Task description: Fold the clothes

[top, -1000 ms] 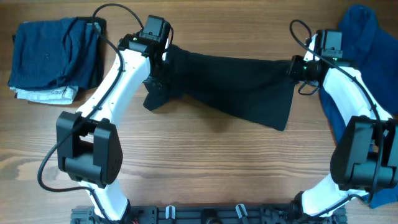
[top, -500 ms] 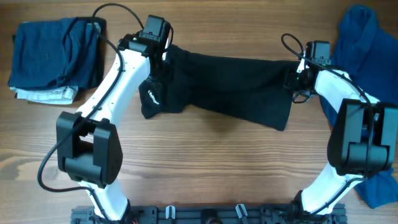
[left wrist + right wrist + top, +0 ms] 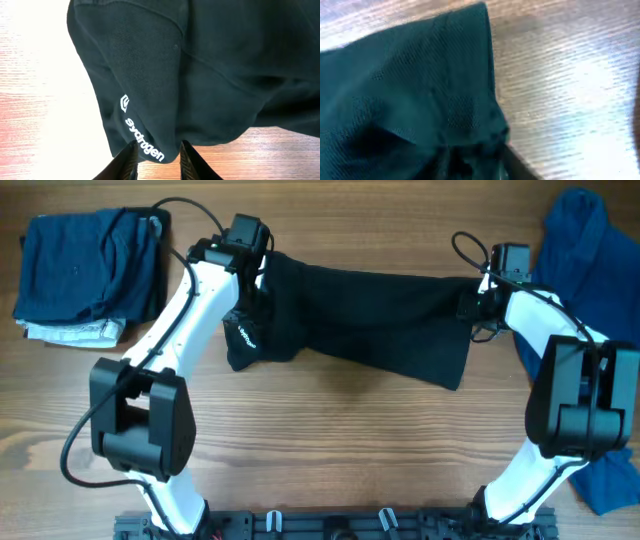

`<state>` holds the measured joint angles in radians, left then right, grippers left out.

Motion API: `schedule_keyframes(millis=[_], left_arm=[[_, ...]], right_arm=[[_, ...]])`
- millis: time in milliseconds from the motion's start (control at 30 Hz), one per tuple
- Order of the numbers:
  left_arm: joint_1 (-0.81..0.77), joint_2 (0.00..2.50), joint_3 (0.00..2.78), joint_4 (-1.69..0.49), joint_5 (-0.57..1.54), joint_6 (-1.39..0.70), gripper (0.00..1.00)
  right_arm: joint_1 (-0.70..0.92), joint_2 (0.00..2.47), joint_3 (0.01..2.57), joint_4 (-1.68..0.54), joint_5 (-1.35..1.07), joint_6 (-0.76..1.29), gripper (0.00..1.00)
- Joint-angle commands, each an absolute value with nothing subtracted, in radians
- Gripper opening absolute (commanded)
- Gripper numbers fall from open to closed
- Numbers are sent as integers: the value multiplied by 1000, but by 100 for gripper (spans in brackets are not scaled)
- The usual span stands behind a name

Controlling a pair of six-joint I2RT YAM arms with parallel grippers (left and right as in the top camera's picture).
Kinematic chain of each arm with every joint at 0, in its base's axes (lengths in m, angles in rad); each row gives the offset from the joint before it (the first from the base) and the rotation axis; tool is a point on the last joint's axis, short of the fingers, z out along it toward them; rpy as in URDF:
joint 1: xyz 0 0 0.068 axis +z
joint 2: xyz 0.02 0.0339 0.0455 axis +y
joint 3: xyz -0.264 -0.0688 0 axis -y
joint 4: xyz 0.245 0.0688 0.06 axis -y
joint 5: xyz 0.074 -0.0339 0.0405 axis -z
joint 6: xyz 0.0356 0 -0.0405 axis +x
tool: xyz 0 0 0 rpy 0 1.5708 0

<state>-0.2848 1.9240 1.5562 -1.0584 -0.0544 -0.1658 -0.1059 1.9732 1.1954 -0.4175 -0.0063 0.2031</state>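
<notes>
Tabletop (image 3: 330,445) open below black shirt (image 3: 370,320) (lying loose, bunched at left); left fingers (image 3: 125,162) part open above it, right fingers (image 3: 517,165) closing at its edge.

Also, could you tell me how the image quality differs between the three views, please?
Overhead: sharp, evenly lit, black shirt clearly outlined. Left wrist: in focus, logo print legible, but table at left washed out by glare. Right wrist: blurred, shirt tinted greenish, wood streaked with glare.

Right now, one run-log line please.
left claw: part open, empty, above long black fabric shirt with white logo | right claw: part open, closing at same shirt | shirt: lying loose on table
</notes>
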Motion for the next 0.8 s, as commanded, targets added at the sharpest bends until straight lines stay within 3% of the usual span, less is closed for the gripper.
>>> schedule_keyframes(millis=[0,167,333,500,667,733,767], left_arm=[[-276,1911,1548,-1056,-65,-164,27],[-276,1911,1548,-1071,-114,-164,27],[-276,1911,1548,-1070,-114,-164,26],[-276,1911,1548,-1063,-113,-164,26],[-276,1911,1548,-1060,-113,-164,27],[-276,1911,1548,-1059,-113,-164,27],[-276,1911,1548,-1060,-113,-164,27]], right_arm=[[-105,2038,1170,-418,4,202,7],[-105,2029,1186,-421,31,182,4],[-105,2023,1201,-449,54,183,33],[-105,2023,1201,-437,91,183,32],[-105,2023,1220,-422,128,183,13],[-105,2023,1232,-424,169,182,15],[-105,2023,1239,-431,189,183,22]])
